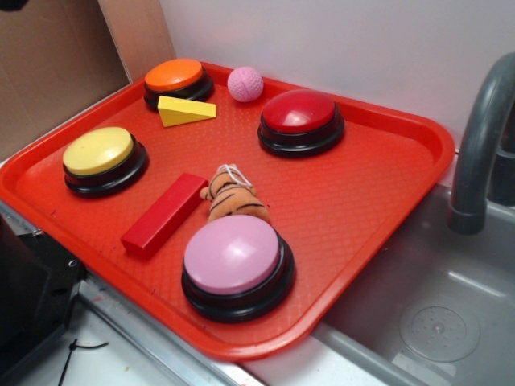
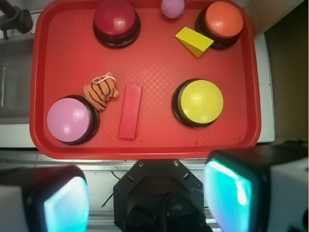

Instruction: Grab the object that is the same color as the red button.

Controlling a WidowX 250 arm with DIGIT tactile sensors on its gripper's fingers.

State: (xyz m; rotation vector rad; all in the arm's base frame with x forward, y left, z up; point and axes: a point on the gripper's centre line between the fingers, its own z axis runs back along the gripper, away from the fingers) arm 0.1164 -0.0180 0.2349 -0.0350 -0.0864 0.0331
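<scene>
Nearest the wrist camera, the gripper (image 2: 145,203) hangs above the tray's near rim, fingers (image 2: 231,193) spread wide and empty; beyond them sits the red tray (image 1: 378,193); the red block (image 2: 130,111) lies flat near the front edge, between the pink button (image 2: 70,120) and yellow button (image 2: 200,102), just beside a toy tiger (image 2: 100,90); farther back stands the red button (image 2: 115,18).

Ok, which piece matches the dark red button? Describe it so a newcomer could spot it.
Start at the red plastic tray holding four big round buttons. Between the yellow-topped button and the pink-topped button lies a long flat bright red rectangular block, beside a small striped tiger toy. It alone is a plain red bar; the other block is a yellow wedge.
</scene>
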